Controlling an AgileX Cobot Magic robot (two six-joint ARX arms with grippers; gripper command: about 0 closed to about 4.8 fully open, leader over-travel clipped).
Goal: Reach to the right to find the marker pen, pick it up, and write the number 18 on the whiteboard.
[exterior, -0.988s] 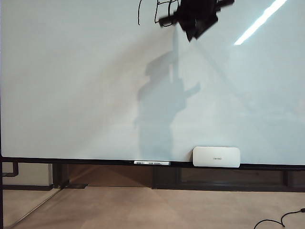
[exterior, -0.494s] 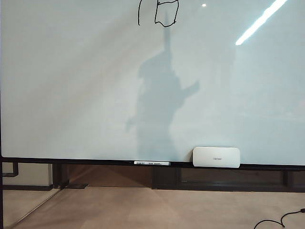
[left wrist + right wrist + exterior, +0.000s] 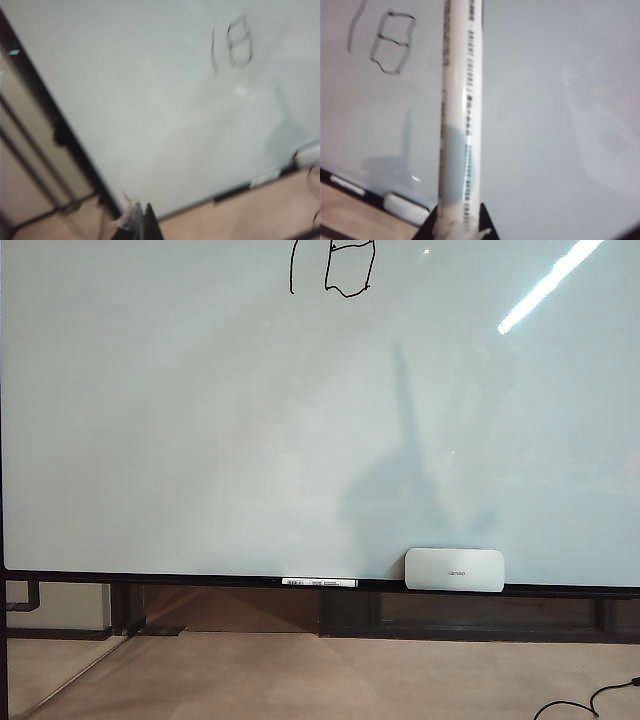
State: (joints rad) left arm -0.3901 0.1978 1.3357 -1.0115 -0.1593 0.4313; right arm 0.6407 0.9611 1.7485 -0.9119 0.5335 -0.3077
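The number 18 [image 3: 333, 267] stands in black strokes near the top edge of the whiteboard [image 3: 200, 440]. The right gripper [image 3: 457, 231], clear of the board, grips the white marker pen [image 3: 460, 115]. The left gripper [image 3: 140, 225] shows only blurred fingertips; it is closed and empty.

Exterior view: frontal, facing the whiteboard [image 3: 200, 440], low enough to include its ledge [image 3: 150, 578] and the floor. Left wrist view: oblique, tilted, farther back, showing the number 18 [image 3: 232, 42]. Right wrist view: close, along the held marker pen [image 3: 461, 115]. All 3 share the number 18 and the eraser [image 3: 454, 569].
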